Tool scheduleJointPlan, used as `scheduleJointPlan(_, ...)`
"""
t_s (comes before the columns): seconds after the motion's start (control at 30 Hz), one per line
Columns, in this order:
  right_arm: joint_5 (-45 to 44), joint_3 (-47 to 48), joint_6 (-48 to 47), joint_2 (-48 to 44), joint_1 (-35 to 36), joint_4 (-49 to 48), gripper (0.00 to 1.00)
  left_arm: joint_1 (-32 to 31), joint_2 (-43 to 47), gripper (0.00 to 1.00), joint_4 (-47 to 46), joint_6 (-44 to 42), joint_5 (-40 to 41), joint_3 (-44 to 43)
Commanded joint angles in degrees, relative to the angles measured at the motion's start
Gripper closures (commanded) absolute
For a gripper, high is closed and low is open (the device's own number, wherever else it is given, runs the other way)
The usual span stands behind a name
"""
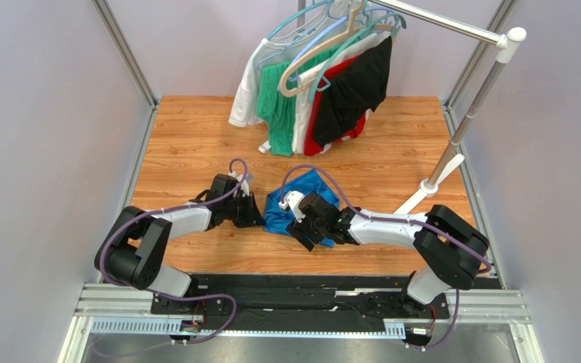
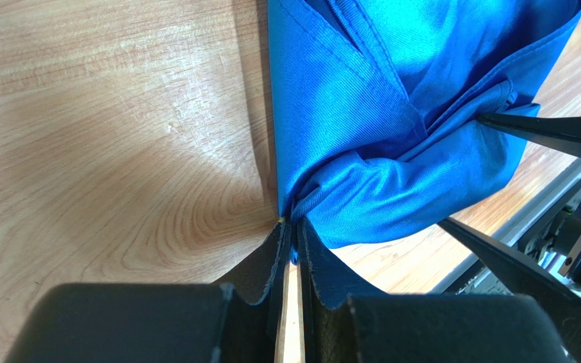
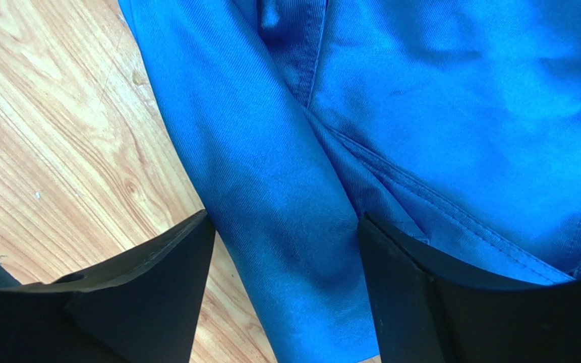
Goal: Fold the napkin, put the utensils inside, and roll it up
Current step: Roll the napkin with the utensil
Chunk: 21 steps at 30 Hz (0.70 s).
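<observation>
You have one blue napkin (image 1: pixel 277 213) lying bunched in a loose heap near the middle of the wooden surface (image 1: pixel 187 144), between your two hands. Several folds and a stitched hem show on it; it is not spread flat.

Your left hand (image 2: pixel 290 227) sits at the napkin's left side, low against the surface. Its two fingers are pressed almost together and pinch a small corner of the blue cloth right at their tips.

Your right hand (image 3: pixel 282 219) is over the napkin from the other side, with its two fingers spread wide. One rounded ridge of cloth runs between them, and neither finger is clamped on it.

At the far edge of the surface stands one metal rack (image 1: pixel 453 26). You can count at least five garments hanging on it, well apart from the napkin: two white (image 1: pixel 248 83), one green (image 1: pixel 278 106), one red (image 1: pixel 324 113) and one black (image 1: pixel 354 87).
</observation>
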<state>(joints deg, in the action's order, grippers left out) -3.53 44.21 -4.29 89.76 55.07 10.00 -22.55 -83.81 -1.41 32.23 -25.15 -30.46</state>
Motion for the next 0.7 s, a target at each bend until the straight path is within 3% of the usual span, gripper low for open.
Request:
scheduleJointPlan(0.0,-0.17,0.71,-0.36,2.44,-0.66,-0.51,0.33,-0.13,0.05,0.87,2.91,-2.34,2.30,-0.48)
scheduleJointPlan(0.1,1.94,0.79,-0.36,3.06,-0.66,0.19,0.53,-0.04,0.49,0.86,2.21,-2.35,1.77,-0.39)
scheduleJointPlan(0.23,7.21,1.76,-0.19,3.76,-0.66,2.39,0.62,-0.04,2.59,0.80,2.02,-1.38,2.29,-0.57)
scheduleJointPlan(0.4,10.38,3.95,1.13,5.51,-0.67,6.25,0.66,0.22,6.63,0.58,4.22,-0.15,4.93,-0.83)
scheduleJointPlan(0.67,12.67,5.19,3.15,7.89,-0.66,7.49,0.68,1.36,16.13,0.45,2.48,0.99,4.51,3.81)
